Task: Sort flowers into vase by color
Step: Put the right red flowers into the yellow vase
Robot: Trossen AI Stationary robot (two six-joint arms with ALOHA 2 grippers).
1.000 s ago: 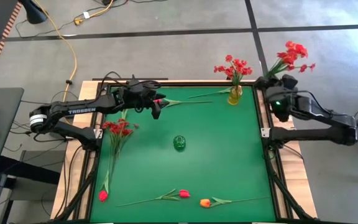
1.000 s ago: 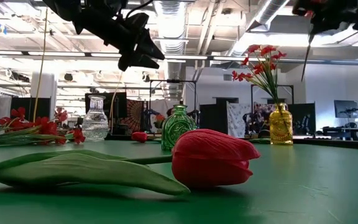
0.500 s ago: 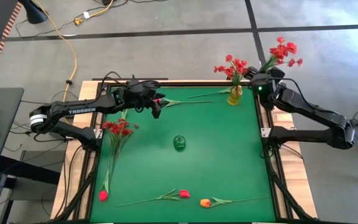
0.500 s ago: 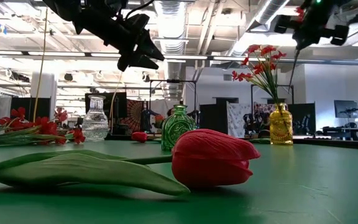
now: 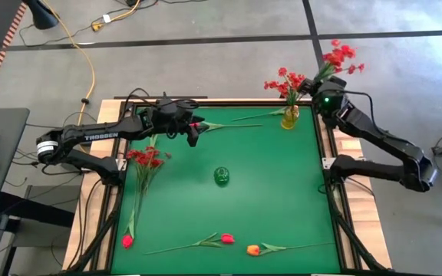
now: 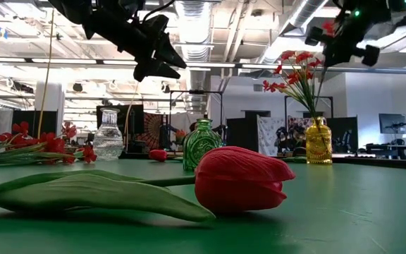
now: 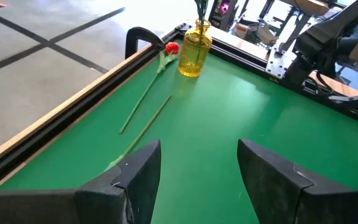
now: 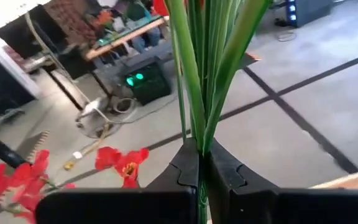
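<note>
Right gripper [image 5: 324, 90] pinches red spray [image 5: 339, 57] stems, near yellow vase [image 5: 289, 117] for matching reds. Left gripper [image 7: 199, 168] half open, holds nothing.

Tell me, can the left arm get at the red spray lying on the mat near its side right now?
Probably yes. The left gripper is open and empty, hovering over the mat's far edge, and the red spray lies just beside it with nothing on top. The right gripper, holding another spray, is at the yellow vase.

Green vase stands mid-table, tulips [image 5: 227, 239] along the near edge.
</note>
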